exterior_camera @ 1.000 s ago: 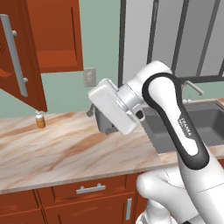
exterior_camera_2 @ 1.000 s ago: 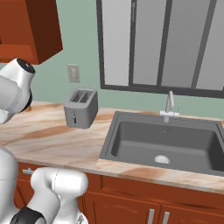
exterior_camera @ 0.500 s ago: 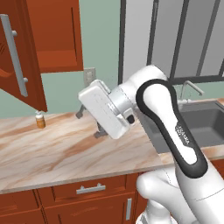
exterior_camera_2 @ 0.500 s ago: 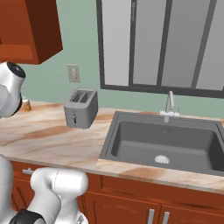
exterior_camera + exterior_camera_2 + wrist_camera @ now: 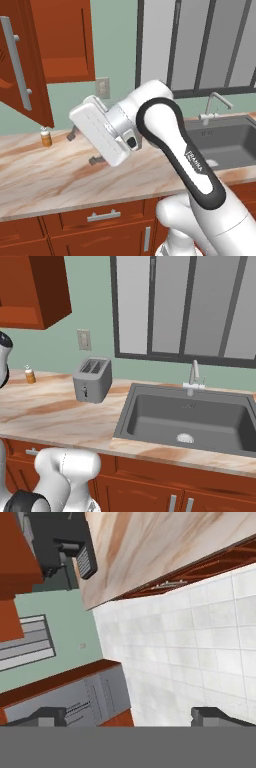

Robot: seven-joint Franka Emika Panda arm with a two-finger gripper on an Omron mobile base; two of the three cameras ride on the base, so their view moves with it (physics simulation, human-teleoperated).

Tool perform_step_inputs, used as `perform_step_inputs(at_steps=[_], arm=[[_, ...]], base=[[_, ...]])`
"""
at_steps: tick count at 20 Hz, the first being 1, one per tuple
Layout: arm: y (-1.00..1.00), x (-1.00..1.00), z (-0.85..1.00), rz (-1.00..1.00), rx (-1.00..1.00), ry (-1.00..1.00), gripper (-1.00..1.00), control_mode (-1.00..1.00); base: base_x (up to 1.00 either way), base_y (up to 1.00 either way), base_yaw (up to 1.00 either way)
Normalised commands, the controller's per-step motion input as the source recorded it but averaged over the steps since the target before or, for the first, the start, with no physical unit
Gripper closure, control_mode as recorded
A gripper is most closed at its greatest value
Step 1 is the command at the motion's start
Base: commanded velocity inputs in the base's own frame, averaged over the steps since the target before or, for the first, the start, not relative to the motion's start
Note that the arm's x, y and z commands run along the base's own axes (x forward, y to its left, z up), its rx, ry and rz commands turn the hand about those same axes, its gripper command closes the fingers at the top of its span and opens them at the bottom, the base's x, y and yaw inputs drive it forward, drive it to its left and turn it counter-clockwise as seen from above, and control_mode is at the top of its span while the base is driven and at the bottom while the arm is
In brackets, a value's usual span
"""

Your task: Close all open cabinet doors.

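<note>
Overall, we find a marbled beige tabletop [image 5: 45,175] running along a pale green wall, with reddish-brown base cabinets [image 5: 100,225] below it. A dark sink [image 5: 195,418] with a silver tap [image 5: 194,376] sits under a tall window [image 5: 200,306]. A grey toaster [image 5: 92,379] stands left of the sink, below a wall socket [image 5: 83,339]. A small white-capped orange bottle [image 5: 46,137] stands on the tabletop near the wall.

We note one cabinet door [image 5: 22,60] at upper left of the left base view, swung open toward the room, its long silver bar handle [image 5: 16,62] facing us. It hangs above the bottle.

We see the white arm [image 5: 175,150] bent at the elbow, its hand turned leftward over the tabletop, below and to the right of the open door. The pincer [image 5: 130,714] shows two dark tips [image 5: 210,714] set wide apart, with nothing between them; the hand view looks across tiled floor [image 5: 190,652].
</note>
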Motion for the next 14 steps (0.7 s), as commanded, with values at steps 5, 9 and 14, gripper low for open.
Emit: perform_step_inputs(at_steps=[5, 9, 14], arm=[[0.48, 0.00, 0.06, 0.00, 0.00, -0.01, -1.00, -1.00], [0.51, 0.00, 0.08, -0.06, 0.00, -0.10, -1.00, -1.00], [0.55, 0.02, 0.03, -0.27, 0.00, -0.01, -1.00, -1.00]], base=[[0.00, 0.00, 0.00], [0.00, 0.00, 0.00], [0.00, 0.00, 0.00]])
